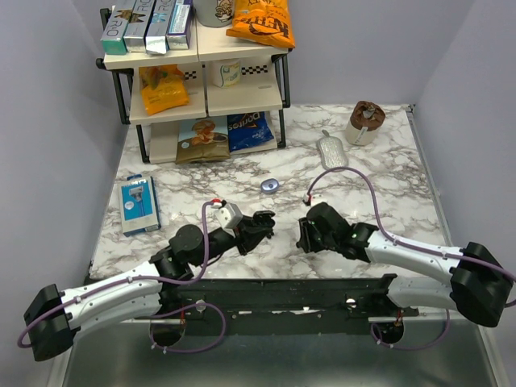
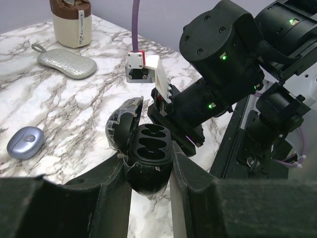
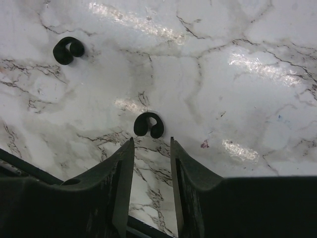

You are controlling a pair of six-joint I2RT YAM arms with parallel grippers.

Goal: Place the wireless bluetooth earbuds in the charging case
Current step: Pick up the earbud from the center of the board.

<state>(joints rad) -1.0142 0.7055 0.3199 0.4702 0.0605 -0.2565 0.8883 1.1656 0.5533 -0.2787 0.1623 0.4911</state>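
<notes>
Hovering just above the near earbud (image 3: 148,125), the right pincer (image 3: 151,141) is spread and empty. A second earbud (image 3: 68,50) lies well apart from the first on the worktop (image 3: 237,99). The left pincer (image 2: 148,171) pinches the open, empty case (image 2: 148,148), tilted toward the right arm. Good practice: centre the bud between the fingers, descend straight and close gently, since so small and glossy a part may squirt out.

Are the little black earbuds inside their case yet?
No, the near earbud and the far earbud both lie on the marble table, and the open charging case shows empty slots.
</notes>
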